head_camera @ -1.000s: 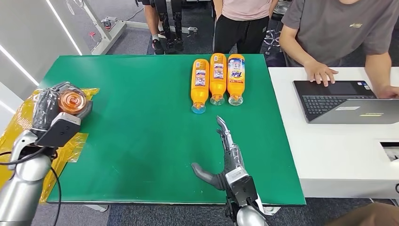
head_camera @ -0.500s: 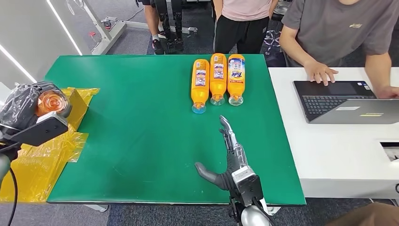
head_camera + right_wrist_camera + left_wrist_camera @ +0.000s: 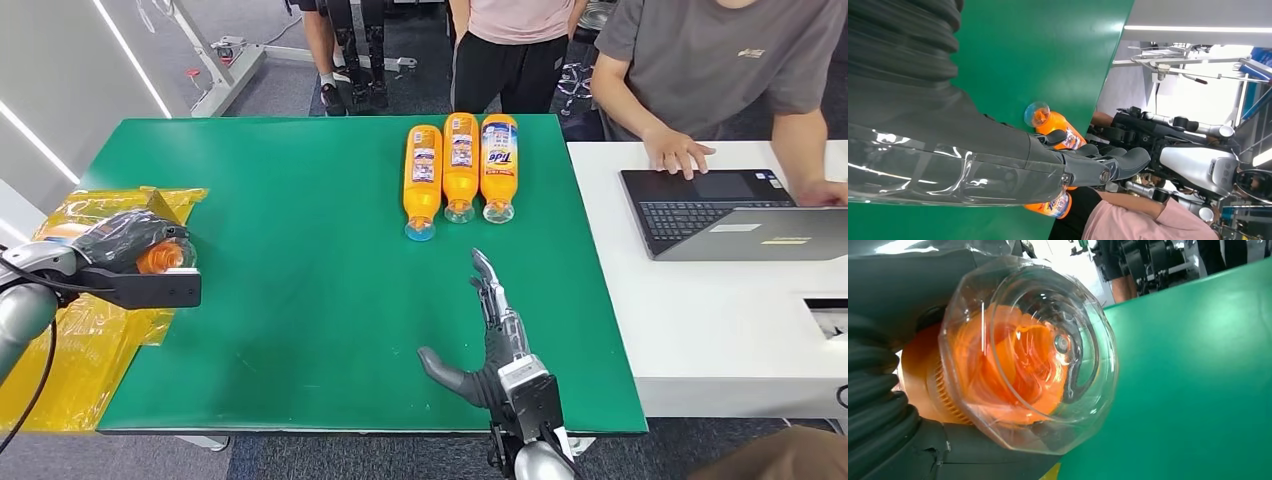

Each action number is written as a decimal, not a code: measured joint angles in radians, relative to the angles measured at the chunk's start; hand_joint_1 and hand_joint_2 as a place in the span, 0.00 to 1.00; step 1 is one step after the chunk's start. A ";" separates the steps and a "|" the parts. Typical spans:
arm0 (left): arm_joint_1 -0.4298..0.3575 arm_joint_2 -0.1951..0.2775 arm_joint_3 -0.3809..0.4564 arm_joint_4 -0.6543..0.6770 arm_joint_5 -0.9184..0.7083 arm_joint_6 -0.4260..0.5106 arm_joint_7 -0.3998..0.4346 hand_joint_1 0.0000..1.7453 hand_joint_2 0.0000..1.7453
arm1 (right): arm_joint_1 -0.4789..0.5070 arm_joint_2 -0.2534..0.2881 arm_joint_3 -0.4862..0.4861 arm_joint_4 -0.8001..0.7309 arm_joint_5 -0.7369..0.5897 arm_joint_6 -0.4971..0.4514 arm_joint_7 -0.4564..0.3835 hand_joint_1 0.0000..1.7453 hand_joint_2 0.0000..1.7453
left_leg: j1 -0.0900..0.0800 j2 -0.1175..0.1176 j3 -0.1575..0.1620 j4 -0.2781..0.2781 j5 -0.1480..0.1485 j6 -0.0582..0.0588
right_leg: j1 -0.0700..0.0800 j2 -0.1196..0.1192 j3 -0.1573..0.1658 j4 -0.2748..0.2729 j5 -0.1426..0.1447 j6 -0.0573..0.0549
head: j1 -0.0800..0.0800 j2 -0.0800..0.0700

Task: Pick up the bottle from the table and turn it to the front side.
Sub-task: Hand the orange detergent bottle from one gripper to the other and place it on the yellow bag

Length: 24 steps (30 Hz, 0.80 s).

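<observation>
A Kuavo humanoid's left hand (image 3: pixel 120 240) grips an orange bottle (image 3: pixel 160 257) above the left edge of the green counter (image 3: pixel 300 300), over a crumpled yellow plastic sheet (image 3: pixel 70 330), its clear cap pointing toward the middle of the counter. In the left wrist view the bottle (image 3: pixel 1013 365) sits deep in the grey fingers, the transparent cap end-on to the camera and the orange ribbed neck visible through it.

The right hand (image 3: pixel 490 330) hovers open and empty above the counter's near edge, fingers stretched toward three more orange bottles (image 3: pixel 461 165) lying side by side, touching, caps toward the robot, at the counter's far edge. At least one shows a "Tide" label.

The bottle appears to be rigid, smooth plastic, apparently full of orange liquid, so it is likely fairly heavy and slick; a grasp around the middle of the body, clear of the cap, looks the safest purchase for rotating it. The cap seems the most fragile part. How the label faces cannot be told under the fingers.

A person types at a laptop (image 3: pixel 720 210) on the adjoining white counter (image 3: pixel 720 330); others stand behind.
</observation>
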 joint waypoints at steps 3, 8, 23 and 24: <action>-0.022 -0.002 -0.031 0.029 -0.004 -0.006 -0.001 1.00 1.00 | 0.001 0.001 -0.002 0.000 0.000 0.000 0.000 0.00 1.00 | 0.000 -0.001 0.000 0.000 0.000 0.000 | 0.000 0.000 -0.001 0.000 0.000 0.000 | 0.000 0.000; -0.113 -0.050 -0.149 0.172 -0.061 -0.038 -0.036 1.00 1.00 | 0.005 0.002 -0.003 -0.001 0.000 -0.003 0.000 0.00 1.00 | 0.000 -0.002 0.000 0.000 0.000 -0.001 | 0.000 -0.002 0.000 0.000 0.000 0.000 | 0.000 0.000; -0.275 -0.205 -0.430 0.634 -0.091 -0.063 -0.114 1.00 1.00 | 0.007 0.003 0.002 0.000 -0.002 -0.038 0.003 0.00 1.00 | 0.000 0.000 0.000 0.000 0.001 -0.001 | 0.000 0.000 -0.001 0.001 0.001 -0.001 | 0.000 0.000; -0.275 -0.206 -0.438 0.648 -0.091 -0.066 -0.114 1.00 1.00 | 0.004 0.003 0.003 0.000 -0.002 -0.037 0.005 0.00 1.00 | 0.000 -0.001 0.000 0.000 0.001 -0.001 | 0.000 0.000 -0.001 0.001 0.001 -0.001 | 0.000 0.000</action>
